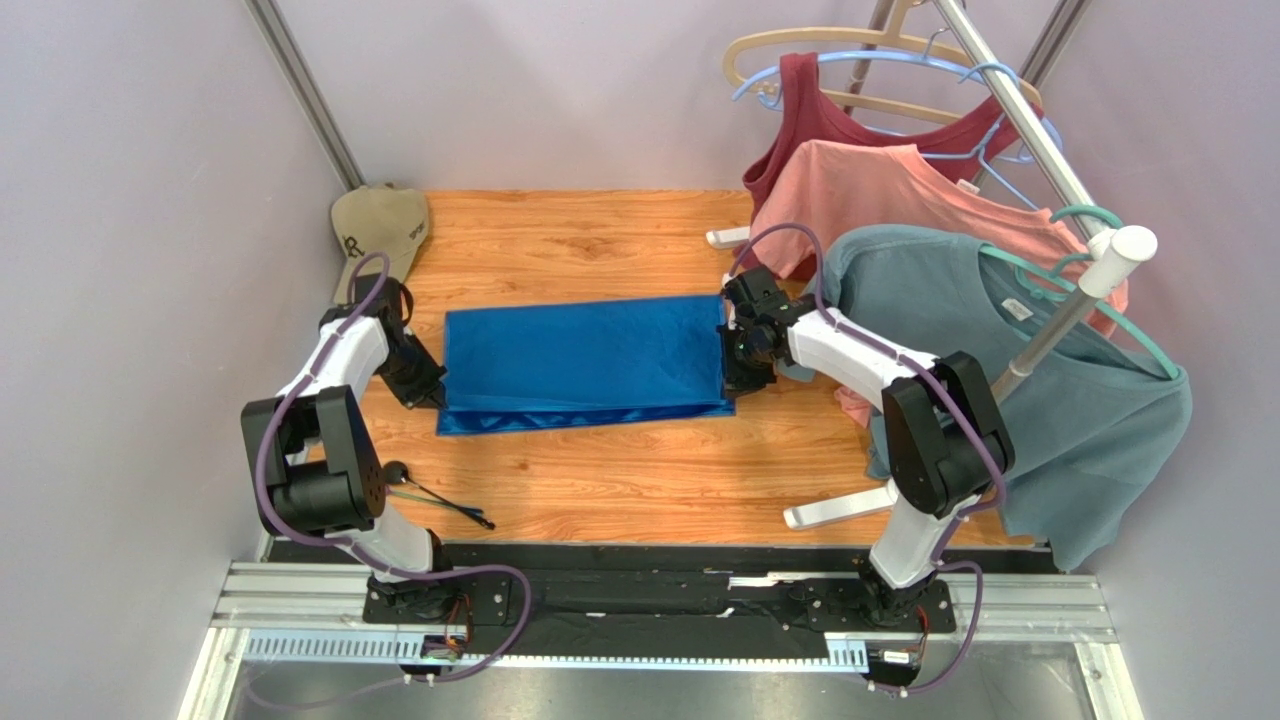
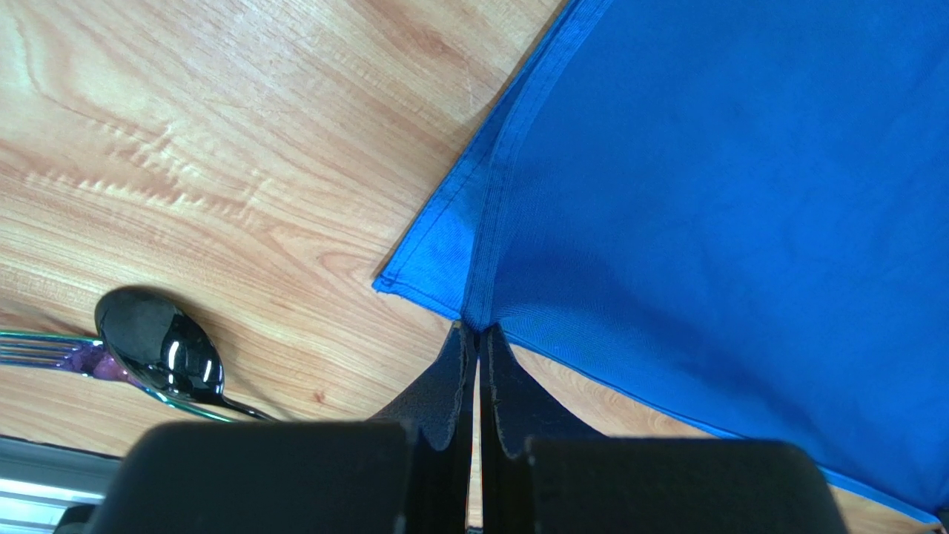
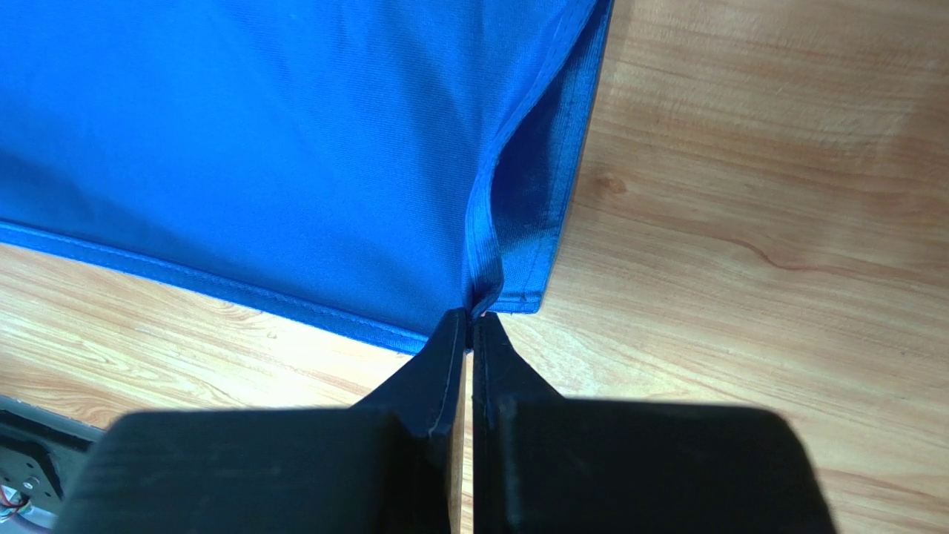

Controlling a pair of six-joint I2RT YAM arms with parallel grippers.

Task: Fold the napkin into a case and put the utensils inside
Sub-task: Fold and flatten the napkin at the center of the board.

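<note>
Top external: shiny royal-blue cloth napkin lay as a long folded band on the wooden table. Left end effector and right end effector each pinched tight on an end corner, likely to carry the next fold.

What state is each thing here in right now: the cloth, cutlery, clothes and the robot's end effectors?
Napkin: folded over, pinched at both ends.
Left end effector: shut on napkin corner.
Right end effector: shut on napkin corner.
Utensils: lying loose, outside napkin.
Shirts: hanging up.
Cap: lying untouched.
</note>
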